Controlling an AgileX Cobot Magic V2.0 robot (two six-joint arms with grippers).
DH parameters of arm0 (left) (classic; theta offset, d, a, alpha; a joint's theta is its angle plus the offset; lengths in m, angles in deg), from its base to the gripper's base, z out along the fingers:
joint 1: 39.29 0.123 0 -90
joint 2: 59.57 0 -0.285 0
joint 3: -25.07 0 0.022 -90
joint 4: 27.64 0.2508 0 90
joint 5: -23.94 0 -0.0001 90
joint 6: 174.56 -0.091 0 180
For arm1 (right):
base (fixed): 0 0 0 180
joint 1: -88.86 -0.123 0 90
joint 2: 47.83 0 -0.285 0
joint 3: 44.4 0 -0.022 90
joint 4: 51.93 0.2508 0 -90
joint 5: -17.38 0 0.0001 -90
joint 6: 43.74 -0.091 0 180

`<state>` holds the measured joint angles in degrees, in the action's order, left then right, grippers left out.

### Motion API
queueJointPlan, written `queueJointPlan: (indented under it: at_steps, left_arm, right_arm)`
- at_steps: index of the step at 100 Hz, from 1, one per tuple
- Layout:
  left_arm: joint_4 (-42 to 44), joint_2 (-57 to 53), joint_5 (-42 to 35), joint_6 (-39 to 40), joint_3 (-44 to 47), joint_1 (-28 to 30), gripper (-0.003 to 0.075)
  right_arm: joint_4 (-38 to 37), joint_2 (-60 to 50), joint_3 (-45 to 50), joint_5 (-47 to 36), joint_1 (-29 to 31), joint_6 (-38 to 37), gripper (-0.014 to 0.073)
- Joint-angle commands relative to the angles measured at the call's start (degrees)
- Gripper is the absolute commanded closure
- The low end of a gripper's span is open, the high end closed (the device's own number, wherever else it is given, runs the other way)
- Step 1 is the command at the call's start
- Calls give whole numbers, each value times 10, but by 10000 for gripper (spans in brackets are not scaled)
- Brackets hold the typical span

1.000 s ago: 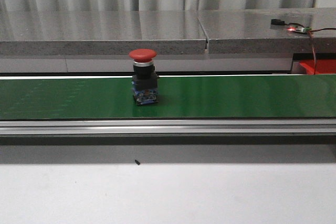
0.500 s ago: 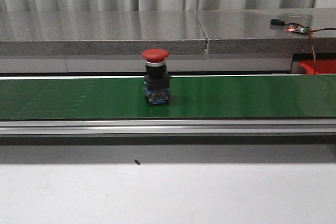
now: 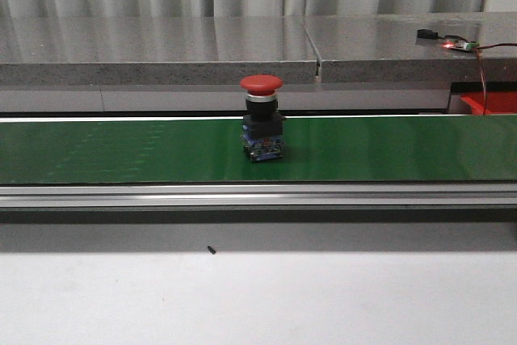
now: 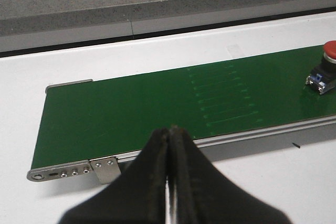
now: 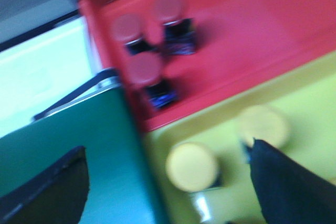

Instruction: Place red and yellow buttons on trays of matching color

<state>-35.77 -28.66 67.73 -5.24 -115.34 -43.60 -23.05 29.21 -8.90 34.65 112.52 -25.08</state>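
Red button (image 3: pixel 262 119), one, upright on its dark switch body, standing near the middle of the green conveyor belt (image 3: pixel 121 151), mushroom cap uppermost. No arm is near it in the front view; it shows again at the far edge of the left wrist view, unheld.

Left gripper (image 4: pixel 169 182): fingers pressed together with nothing between them, poised over the white table (image 4: pixel 252 182) beside the belt's end roller, probably parked clear so that parts can ride past.

Right gripper (image 5: pixel 168 182): fingers spread wide and empty, moving over the sorting end (the picture is blurred, so detail is poor).

Red tray (image 5: pixel 262 40): holds three red-capped buttons, clustered toward the corner next to the belt. Yellow tray (image 5: pixel 294 108): just beside the red one, holds at least three yellow-capped buttons (image 5: pixel 191 166).

Judgement: sorting is well along, and the button on the belt is the next item for the red tray. The right arm, moving open over the trays, looks the likelier one to take it.
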Motion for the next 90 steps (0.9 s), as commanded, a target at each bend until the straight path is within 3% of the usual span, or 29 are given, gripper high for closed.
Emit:
queueJointPlan:
  at_steps: [1,38,90]
  left_arm:
    - [-6,5,-41,2,-15,-4,739]
    - [-6,5,-41,2,-15,-4,739]
    - [-6,5,-41,2,-15,-4,739]
  right_arm:
    - [1,-17,-12,-18,-41,11,-31]
    - [1,-6,-94,97,-218,44,-31]
    - [1,108,-223,219,-341,99,-29]
